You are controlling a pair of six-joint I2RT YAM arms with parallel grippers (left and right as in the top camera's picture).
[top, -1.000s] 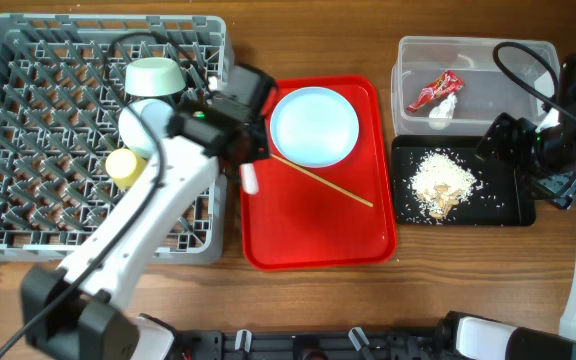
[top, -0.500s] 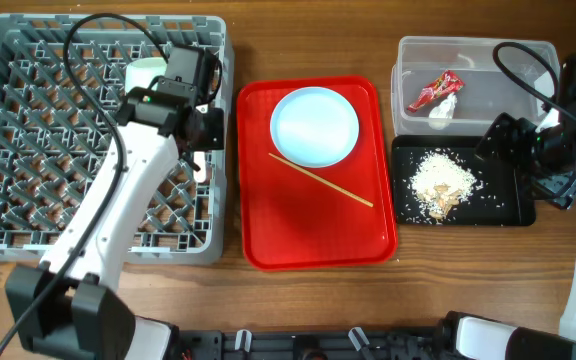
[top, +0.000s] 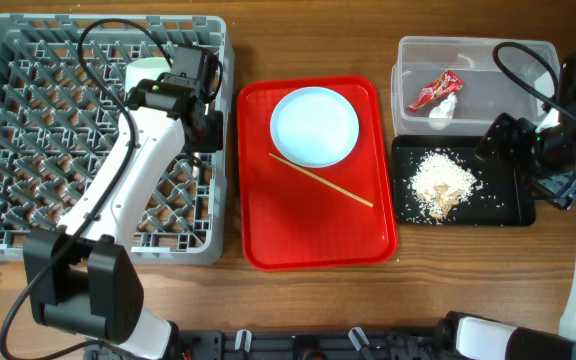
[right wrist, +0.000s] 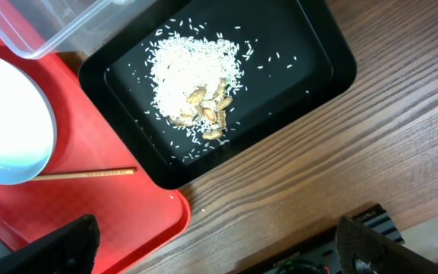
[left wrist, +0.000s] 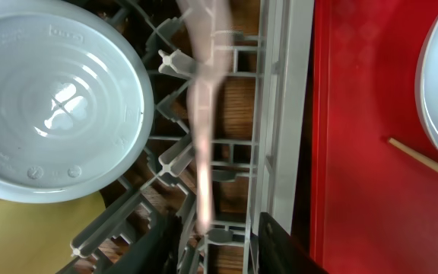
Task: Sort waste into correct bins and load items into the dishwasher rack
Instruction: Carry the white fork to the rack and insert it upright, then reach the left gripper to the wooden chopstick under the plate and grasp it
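Observation:
My left gripper (top: 206, 128) (left wrist: 219, 236) hangs over the right edge of the grey dishwasher rack (top: 28, 150), jaws apart. A blurred white fork (left wrist: 202, 114) stands lengthwise among the pegs just ahead of the jaws, touching neither finger. An upturned pale bowl (left wrist: 52, 99) and the yellow cup (left wrist: 21, 236) sit beside it; another bowl (top: 146, 68) peeks out behind the arm. The pale blue plate (top: 314, 125) and a chopstick (top: 320, 180) lie on the red tray (top: 308, 235). My right gripper (top: 513, 135) (right wrist: 211, 251) is open and empty over the black tray (top: 508, 208).
The clear tub (top: 473, 50) holds the red wrapper (top: 434, 90) and white paper wad (top: 443, 110). The black tray (right wrist: 310, 53) holds the food scraps (top: 442, 183) (right wrist: 196, 76). Bare wood runs along the front edge. Cables arc over the rack.
My left arm swung left from the red tray's edge to the rack's right side, carrying the fork. The fork now shows blurred and free of the jaws. The right arm has not moved.

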